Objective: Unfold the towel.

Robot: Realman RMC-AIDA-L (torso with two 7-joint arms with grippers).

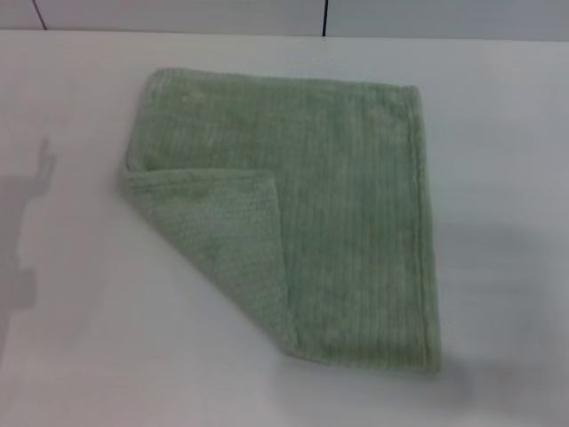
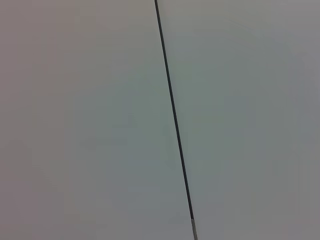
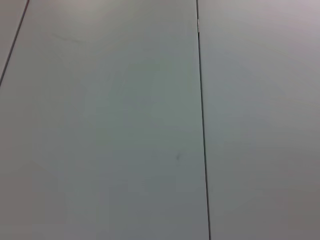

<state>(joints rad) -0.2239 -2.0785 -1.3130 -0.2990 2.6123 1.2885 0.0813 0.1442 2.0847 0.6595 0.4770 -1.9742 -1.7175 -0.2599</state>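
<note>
The towel (image 1: 347, 213) lies flat on the white counter (image 1: 80, 356), about in the middle of the head view. It is pale sage green, with fine ribbed stripes running from its far edge toward its near edge. A hemmed border shows along the side that faces the robot's right, and along the near edge.

One corner of the towel, the near one on the robot's left, is folded over onto the cloth. This flap (image 1: 227, 236) forms a triangle with a paler, finer-textured underside facing up. Its point reaches in toward the towel's middle, and its slanted fold line runs from the towel's left edge down to the near edge. The remainder of the towel is spread out in a single layer, with its far corners lying open and its right side nearly straight.

Beyond the towel's far edge, the counter meets a pale wall (image 1: 178, 13) crossed by thin dark seams (image 1: 324, 16). To the left of the towel, a faint grey shadow (image 1: 31, 231) falls on the counter.

Neither the left tool nor the right tool appears in any view, so how their fingers stand cannot be told. Both wrist views show only pale panels (image 2: 75, 125) (image 3: 100, 125) with dark seam lines (image 2: 172, 110) (image 3: 202, 125).
</note>
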